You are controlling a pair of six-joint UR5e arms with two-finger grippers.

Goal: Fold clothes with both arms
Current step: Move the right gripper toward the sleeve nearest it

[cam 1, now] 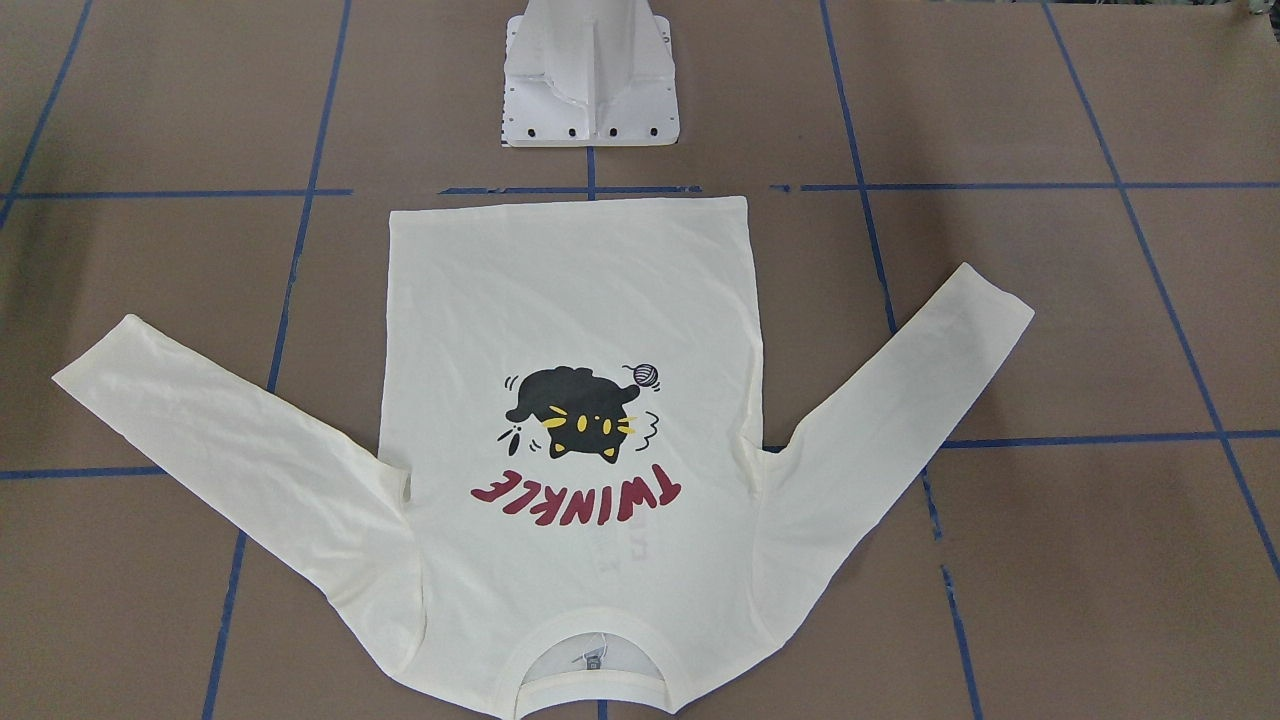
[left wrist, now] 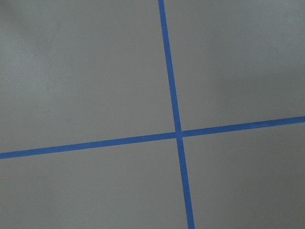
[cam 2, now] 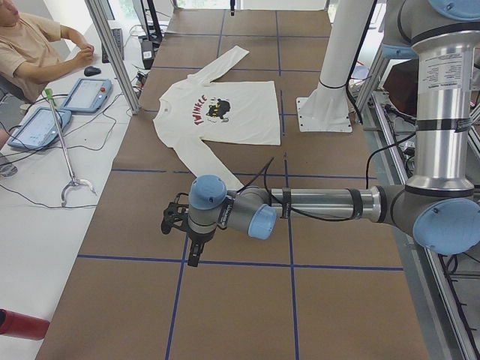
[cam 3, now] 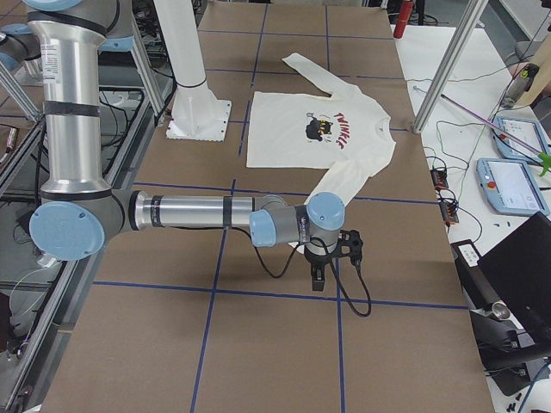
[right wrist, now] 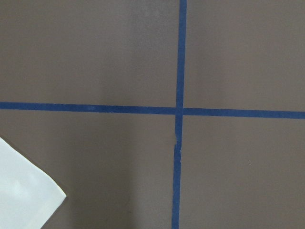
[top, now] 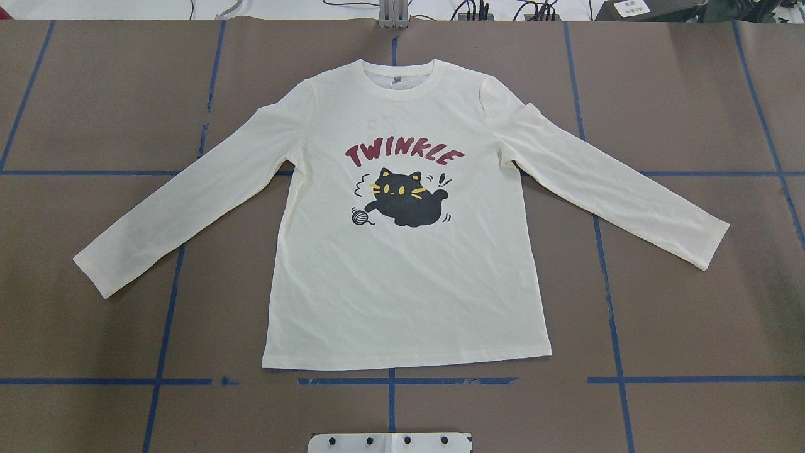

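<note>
The clothes are one cream long-sleeved T-shirt (top: 402, 283) lying flat on the brown table, print up, with a black cat and red "TWINKLE" lettering. Both sleeves are spread out to the sides, and the collar (top: 397, 78) points away from the robot. The same shirt (cam 1: 560, 290) fills the middle of the front-facing view. My left gripper (cam 2: 195, 255) hangs over bare table beyond the near sleeve; I cannot tell its state. My right gripper (cam 3: 317, 280) hangs beyond the other sleeve, state also unclear. A cuff corner (right wrist: 24, 195) shows in the right wrist view.
The white pedestal base (cam 1: 590, 80) stands just behind the shirt's hem. Blue tape lines (top: 390, 380) grid the table. A person (cam 2: 34, 45) sits at a side bench with tablets (cam 2: 86, 94) and cables.
</note>
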